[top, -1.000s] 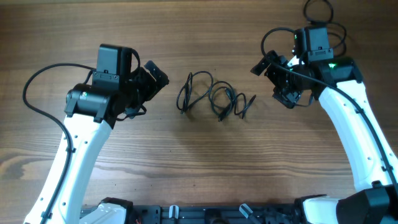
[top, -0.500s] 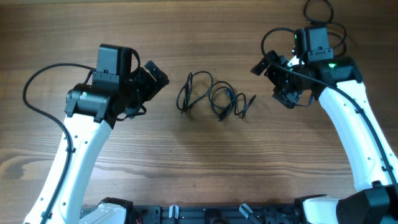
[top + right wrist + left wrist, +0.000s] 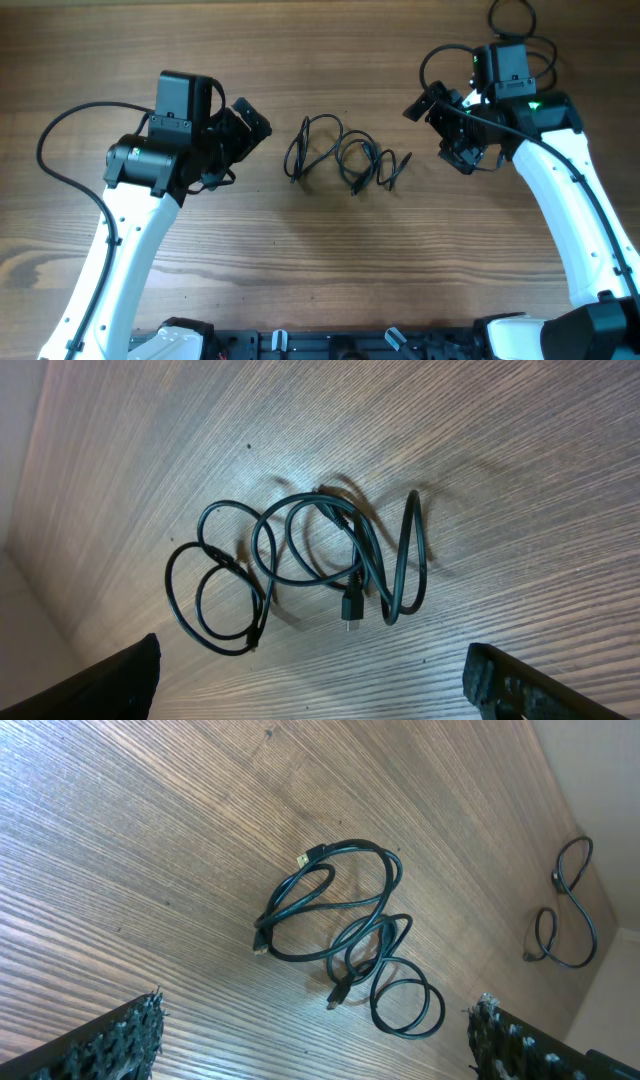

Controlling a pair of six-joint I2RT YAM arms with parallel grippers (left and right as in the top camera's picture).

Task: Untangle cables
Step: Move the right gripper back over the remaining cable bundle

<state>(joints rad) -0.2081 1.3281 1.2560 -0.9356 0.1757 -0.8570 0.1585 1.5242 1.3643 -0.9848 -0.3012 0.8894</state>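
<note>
The cables (image 3: 352,160) lie as one tangle of thin black cords with small plugs at the middle of the wooden table. In the left wrist view the cables (image 3: 350,935) form several overlapping loops ahead of my left gripper (image 3: 315,1055), which stands open and empty above the wood. From the right wrist the cables (image 3: 358,565) lie ahead of my right gripper (image 3: 320,690), also open with nothing between its fingers. Seen from overhead, the left gripper (image 3: 240,145) hovers left of the tangle and the right gripper (image 3: 442,130) hovers to its right, both apart from it.
Another black cord loop (image 3: 510,15) lies at the table's far right edge behind the right arm, and the left wrist shows this cord loop (image 3: 565,905) too. Thick black wires run along both white arms. Bare wood (image 3: 330,260) surrounds the tangle.
</note>
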